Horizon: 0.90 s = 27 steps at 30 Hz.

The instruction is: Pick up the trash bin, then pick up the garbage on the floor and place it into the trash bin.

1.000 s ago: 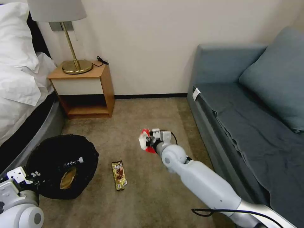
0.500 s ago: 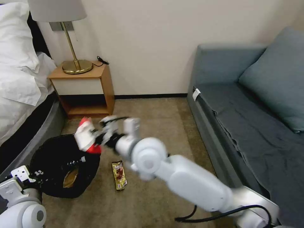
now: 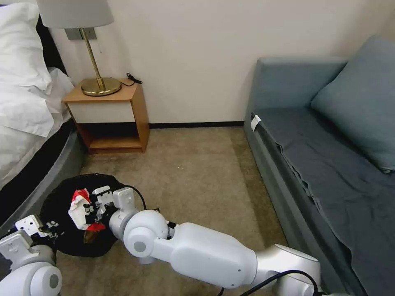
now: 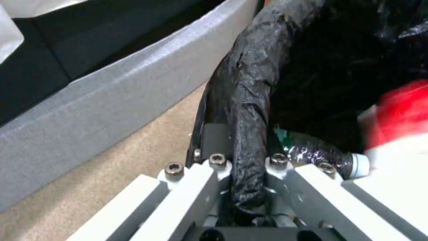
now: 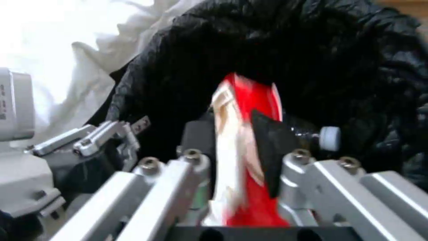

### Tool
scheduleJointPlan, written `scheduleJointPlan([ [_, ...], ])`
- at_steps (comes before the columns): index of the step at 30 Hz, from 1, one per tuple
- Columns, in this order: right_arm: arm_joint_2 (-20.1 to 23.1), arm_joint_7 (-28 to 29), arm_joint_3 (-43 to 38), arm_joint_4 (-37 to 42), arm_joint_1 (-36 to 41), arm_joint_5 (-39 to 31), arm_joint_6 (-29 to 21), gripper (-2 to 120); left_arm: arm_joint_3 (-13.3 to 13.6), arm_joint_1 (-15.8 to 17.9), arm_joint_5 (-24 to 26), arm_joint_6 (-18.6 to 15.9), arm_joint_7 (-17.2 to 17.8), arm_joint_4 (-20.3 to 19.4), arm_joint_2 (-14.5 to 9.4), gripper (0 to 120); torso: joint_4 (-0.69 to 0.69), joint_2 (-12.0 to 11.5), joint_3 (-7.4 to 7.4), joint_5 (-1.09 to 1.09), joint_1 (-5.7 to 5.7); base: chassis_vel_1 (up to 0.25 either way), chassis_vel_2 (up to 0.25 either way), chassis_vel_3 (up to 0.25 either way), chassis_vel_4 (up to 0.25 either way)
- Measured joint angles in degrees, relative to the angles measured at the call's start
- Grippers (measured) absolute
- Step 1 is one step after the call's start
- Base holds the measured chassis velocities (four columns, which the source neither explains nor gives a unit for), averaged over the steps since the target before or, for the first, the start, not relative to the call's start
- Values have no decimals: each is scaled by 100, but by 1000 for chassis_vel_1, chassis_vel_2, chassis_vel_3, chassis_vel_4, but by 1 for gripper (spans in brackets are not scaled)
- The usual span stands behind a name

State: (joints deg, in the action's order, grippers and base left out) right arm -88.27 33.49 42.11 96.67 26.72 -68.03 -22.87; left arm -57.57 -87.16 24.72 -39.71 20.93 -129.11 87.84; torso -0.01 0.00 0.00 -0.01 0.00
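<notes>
Two grippers meet at the trash bin beside the bed.

My right gripper hangs over the bin's black-lined mouth, its fingers opening to release the red snack packet. My left gripper pinches the bin's bag-covered rim, lower left in the head view. Inside the bin lies a small clear bottle with a white cap, next to something tan. Beige carpet spreads toward the wooden nightstand and grey sofa.

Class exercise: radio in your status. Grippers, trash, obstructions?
Left gripper clamped on bin rim. Right gripper releasing red packet over bin mouth. Bottle inside. No obstruction.
</notes>
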Motion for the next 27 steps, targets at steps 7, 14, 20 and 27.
scheduleJointPlan([
  [7,165,2,-49,237,66,43,15,48,-6,2,19,-2,-2,-89,-1,2,0,-1,0,1,0,0,0,0,0],
  [14,187,5,-251,401,54,297,30,72,-1,-3,28,-3,-7,-115,15,2,2,-1,0,1,0,0,0,0,0],
  [20,938,-1038,-1496,1068,157,2398,115,95,-24,18,56,-3,-22,-105,-25,2,1,-1,0,2,0,0,0,0,0],
  [27,2426,-1970,-3690,2299,1354,3725,750,100,-96,7,88,19,-40,-19,-65,2,2,0,0,3,0,0,0,0,0],
])
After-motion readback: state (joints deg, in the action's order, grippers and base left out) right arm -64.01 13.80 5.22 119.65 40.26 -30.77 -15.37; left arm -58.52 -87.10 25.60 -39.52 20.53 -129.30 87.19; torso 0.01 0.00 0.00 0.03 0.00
